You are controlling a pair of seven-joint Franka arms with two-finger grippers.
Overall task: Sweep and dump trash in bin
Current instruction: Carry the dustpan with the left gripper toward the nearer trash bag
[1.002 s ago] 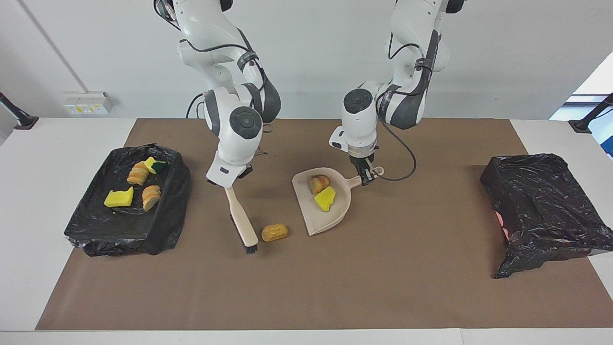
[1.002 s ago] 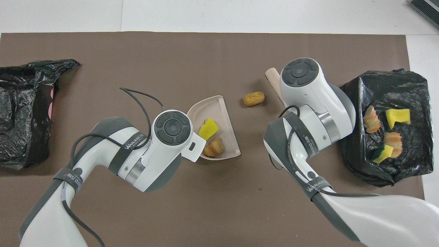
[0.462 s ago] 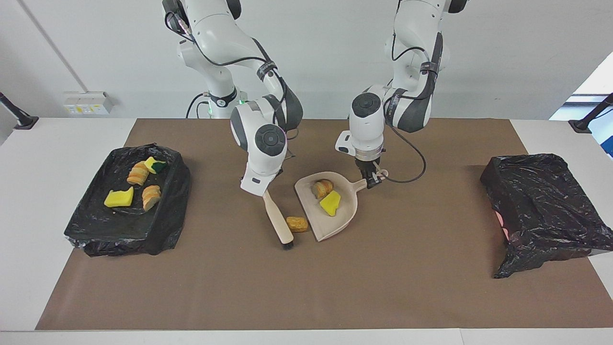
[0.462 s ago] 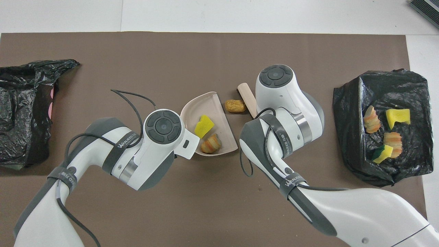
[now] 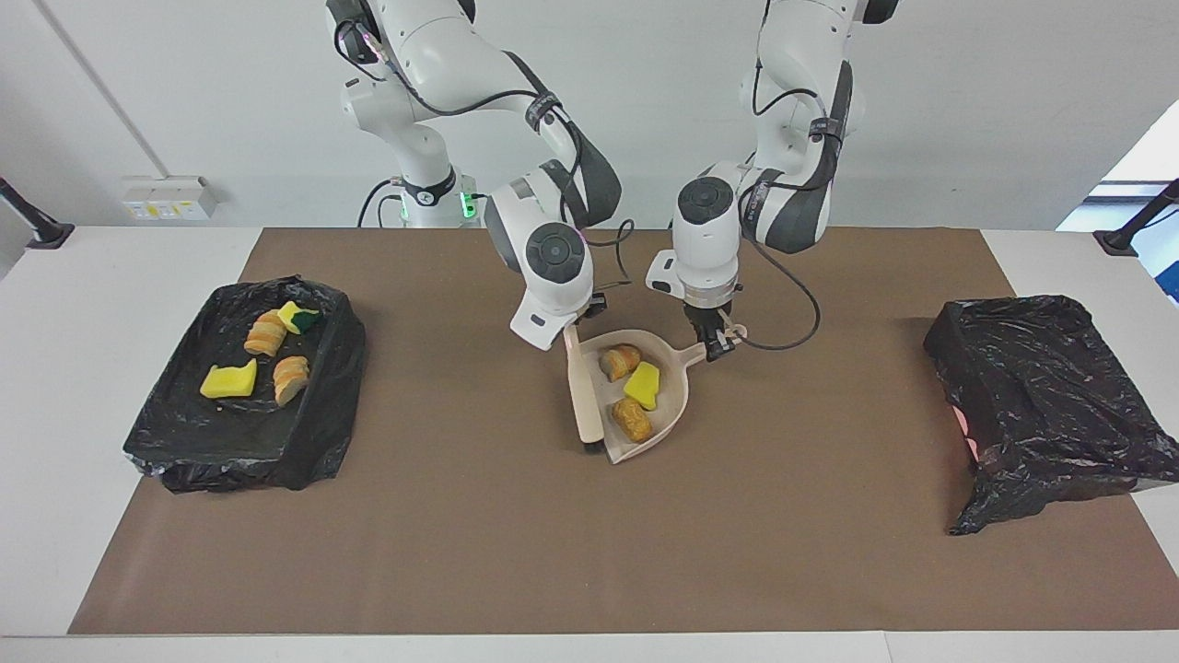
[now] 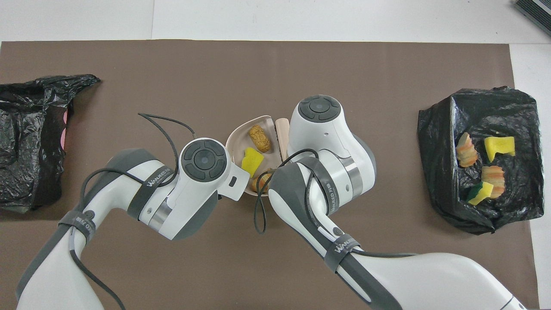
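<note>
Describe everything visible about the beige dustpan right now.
The beige plastic dustpan lies flat on the brown mat mid-table, a shallow rounded scoop with a short handle that the left gripper is shut on. Inside lie three scraps: a tan bread-like chunk, a yellow sponge piece and a second tan chunk. The beige brush, held by the right gripper, rests against its open edge.

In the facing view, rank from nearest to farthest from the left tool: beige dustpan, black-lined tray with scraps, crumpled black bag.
1. Beige dustpan, mid-table, handle in the left tool.
2. Crumpled black bag, at the left arm's end.
3. Black-lined tray with scraps, at the right arm's end.
</note>
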